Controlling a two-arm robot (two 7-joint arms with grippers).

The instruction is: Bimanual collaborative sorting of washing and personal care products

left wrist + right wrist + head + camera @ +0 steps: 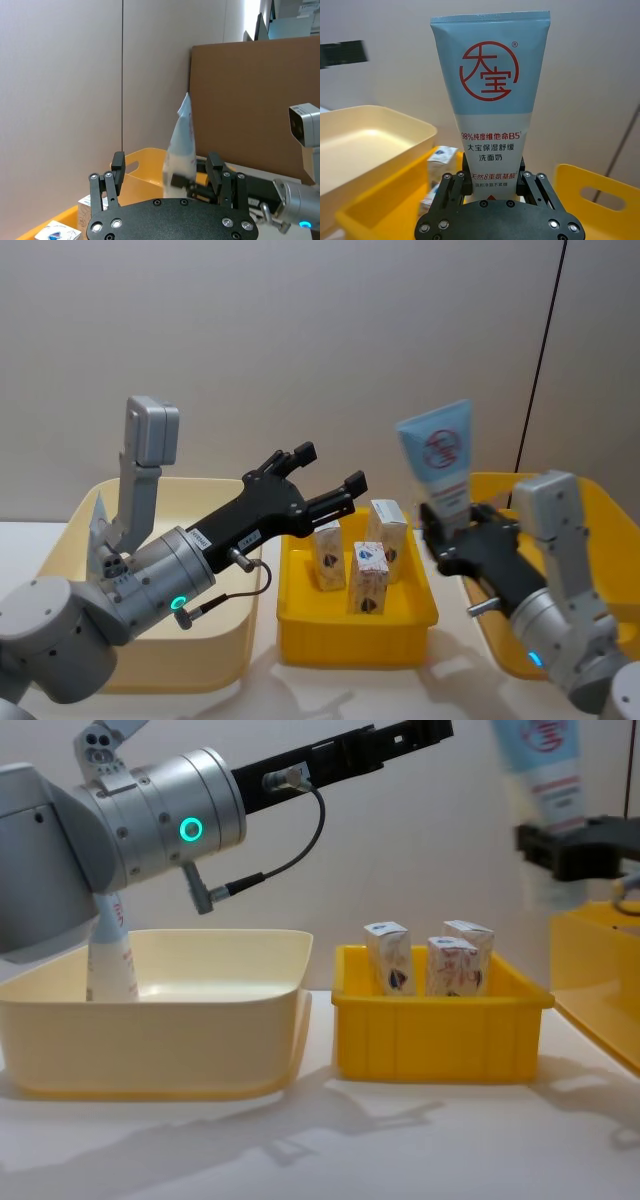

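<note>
The right gripper point(462, 530) is clamped on the bottom end of a tube point(440, 455) and holds it upright, flat crimped end at 12 o'clock, in the air at about 2 o'clock from the middle yellow bin point(350, 645). The left gripper point(328, 468) hangs with its fingers spread wide and nothing between them over the bin's 11 o'clock corner, aimed toward the tube. Three cartons point(370, 575) stand upright inside that bin. A cream basin point(200, 650) sits at its 9 o'clock with another tube point(108, 955) leaning in the far left corner, and a second yellow bin point(605, 530) sits at its 3 o'clock. The tube is probably light, with soft, slick plastic walls that would dent and slide under a hard squeeze. The firmest part is likely low down near the cap, where the right fingers already sit. If the left gripper is to take it, the best hold looks to be the middle of the body, across the flat printed faces, closing gently. The thin crimped top would flex and twist. The cartons look like light, stiff card with crushable faces, so a moderate pinch across the narrow sides at mid-height should suit them.
</note>
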